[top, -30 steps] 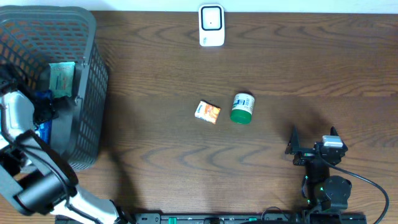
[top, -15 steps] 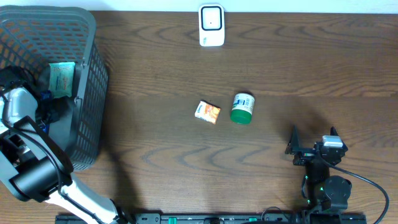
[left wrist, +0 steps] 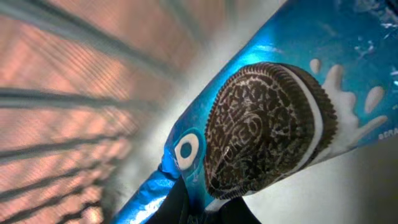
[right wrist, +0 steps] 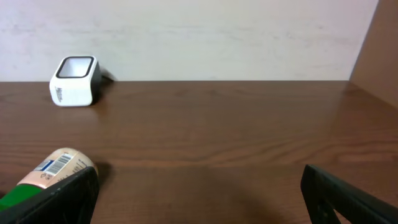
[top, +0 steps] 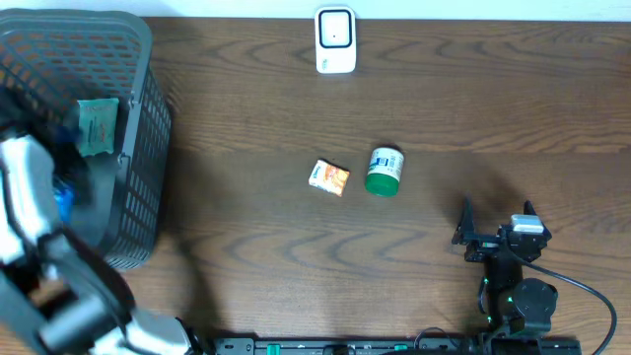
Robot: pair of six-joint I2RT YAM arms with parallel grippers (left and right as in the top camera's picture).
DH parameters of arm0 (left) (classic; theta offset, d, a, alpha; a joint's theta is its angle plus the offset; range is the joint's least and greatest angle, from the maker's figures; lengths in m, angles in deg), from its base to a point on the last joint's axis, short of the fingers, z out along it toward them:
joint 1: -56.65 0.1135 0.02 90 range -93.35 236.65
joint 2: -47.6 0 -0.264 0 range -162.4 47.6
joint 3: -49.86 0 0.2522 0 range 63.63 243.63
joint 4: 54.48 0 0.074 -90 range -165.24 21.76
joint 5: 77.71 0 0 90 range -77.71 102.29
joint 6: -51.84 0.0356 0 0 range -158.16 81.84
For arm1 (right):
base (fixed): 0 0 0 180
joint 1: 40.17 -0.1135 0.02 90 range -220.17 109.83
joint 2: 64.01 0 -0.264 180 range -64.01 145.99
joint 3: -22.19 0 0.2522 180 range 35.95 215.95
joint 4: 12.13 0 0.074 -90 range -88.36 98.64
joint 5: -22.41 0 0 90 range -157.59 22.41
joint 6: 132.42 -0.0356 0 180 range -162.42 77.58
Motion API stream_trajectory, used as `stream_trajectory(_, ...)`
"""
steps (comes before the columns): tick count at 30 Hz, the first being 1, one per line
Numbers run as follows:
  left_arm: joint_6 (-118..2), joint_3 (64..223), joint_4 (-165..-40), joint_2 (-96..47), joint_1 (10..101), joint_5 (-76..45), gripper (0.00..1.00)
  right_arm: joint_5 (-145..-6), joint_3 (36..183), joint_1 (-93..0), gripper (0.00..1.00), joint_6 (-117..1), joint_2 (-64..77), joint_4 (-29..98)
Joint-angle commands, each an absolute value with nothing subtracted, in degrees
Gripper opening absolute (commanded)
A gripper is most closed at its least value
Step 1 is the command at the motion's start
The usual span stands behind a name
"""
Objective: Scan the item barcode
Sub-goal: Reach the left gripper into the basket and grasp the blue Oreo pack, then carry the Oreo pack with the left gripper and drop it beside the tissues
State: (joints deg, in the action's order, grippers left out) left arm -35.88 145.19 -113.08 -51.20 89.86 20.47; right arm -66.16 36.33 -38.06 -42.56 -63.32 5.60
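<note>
While the left gripper (left wrist: 205, 210) sits inside the basket (top: 143, 148), its jaws are pinched on the Oreo pack (left wrist: 267, 124). Right gripper (top: 497, 225), far right of the basket, jaws apart.

overhead: even soft light, dim shadow right of basket (top: 148, 128), left arm (top: 25, 192) smeared by motion blur | left wrist: blue wrapper (left wrist: 292, 43) very close, glossy glare, basket behind out of focus | right wrist: bright, evenly lit, sharp
</note>
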Motion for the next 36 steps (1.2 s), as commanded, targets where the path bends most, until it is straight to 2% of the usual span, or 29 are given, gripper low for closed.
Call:
stream_trajectory(1, -43.64, 152.22, -111.01, -33.43, 89.93, 19.33, 0.08, -66.24, 36.27, -38.46, 0.99, -41.93, -63.63, 5.76)
stream_trajectory(4, -46.96, 152.59, -107.84, -23.44, 89.93, 8.82, 0.08, -66.24, 36.27, -38.46, 0.99, -41.93, -63.63, 5.76)
stream_trajectory(7, -51.70, 152.59, -105.10, -16.12, 88.47, -10.04, 0.08, -66.24, 36.27, -38.46, 0.99, -41.93, -63.63, 5.76)
stream_trajectory(11, -56.79, 152.55, -102.68, -12.19, 78.87, -30.65, 0.07, -66.24, 36.27, -38.46, 0.99, -41.93, -63.63, 5.76)
stream_trajectory(16, -55.50, 149.23, -108.62, -16.14, 58.02, -29.91, 0.07, -66.27, 36.27, -38.46, 0.99, -41.93, -63.63, 5.76)
stream_trajectory(19, -51.88, 147.09, -111.05, -22.20, 47.46, -21.23, 0.07, -66.24, 36.27, -38.46, 0.99, -41.93, -63.63, 5.76)
stream_trajectory(22, -51.98, 146.98, -112.78, -30.28, 41.25, -7.07, 0.07, -66.24, 36.27, -38.46, 0.99, -41.93, -63.63, 5.76)
stream_trajectory(26, -52.42, 146.98, -113.83, -40.86, 37.93, 2.44, 0.07, -66.24, 36.27, -38.46, 0.99, -41.93, -63.63, 5.76)
stream_trajectory(29, -52.33, 146.98, -115.77, -48.66, 37.28, -1.63, 0.08, -66.24, 36.27, -38.46, 0.99, -41.93, -63.63, 5.76)
stream_trajectory(33, -44.60, 146.98, -118.46, -58.33, 38.70, -16.16, 0.07, -66.24, 36.27, -38.46, 0.99, -41.93, -63.63, 5.76)
stream_trajectory(36, -42.32, 146.98, -119.49, -62.74, 40.93, -22.61, 0.07, -66.24, 36.27, -38.46, 0.99, -41.93, -63.63, 5.76)
